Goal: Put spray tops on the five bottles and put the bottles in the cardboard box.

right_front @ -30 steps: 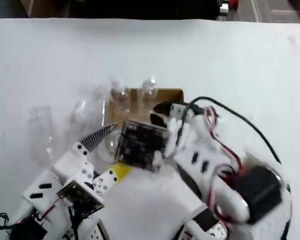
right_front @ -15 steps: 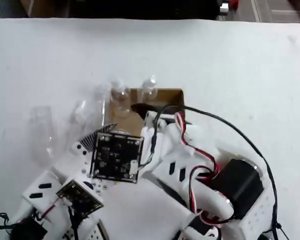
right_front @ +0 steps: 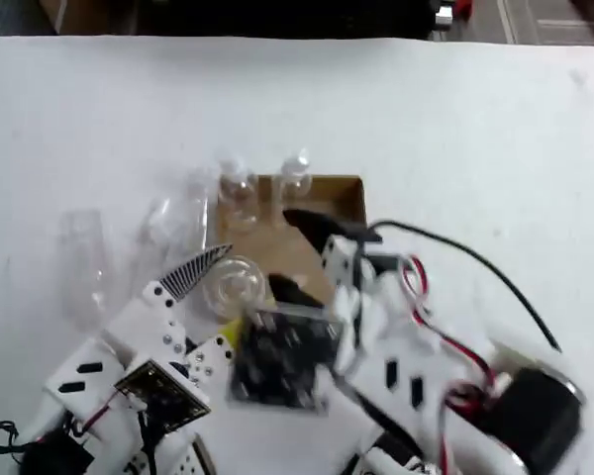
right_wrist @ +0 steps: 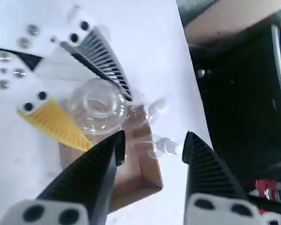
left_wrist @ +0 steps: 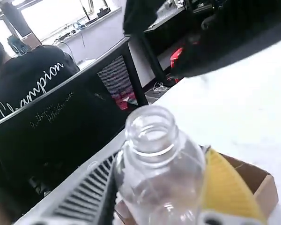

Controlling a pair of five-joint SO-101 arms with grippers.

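A clear bottle (right_front: 234, 282) with an open neck and no spray top stands upright at the near corner of the cardboard box (right_front: 339, 196). My left gripper (right_front: 232, 289) is shut on it, striped finger on one side, yellow finger on the other. The left wrist view has the bottle (left_wrist: 158, 168) close up between those fingers. My right gripper (right_front: 287, 249) hangs open over the box beside the bottle, nothing between its black fingers. From the right wrist I look down on the bottle (right_wrist: 97, 105) and my open right gripper (right_wrist: 154, 138).
Two bottles with spray tops (right_front: 240, 188) (right_front: 295, 176) lie at the box's far edge. More clear bottles (right_front: 79, 255) (right_front: 173, 223) lie on the white table to the left of the box. The right arm's cable (right_front: 475, 259) loops over the table.
The right arm has swung and drawn back toward the near side, uncovering the held bottle; its fingers now stand apart beside it. The left arm and its bottle have kept still.
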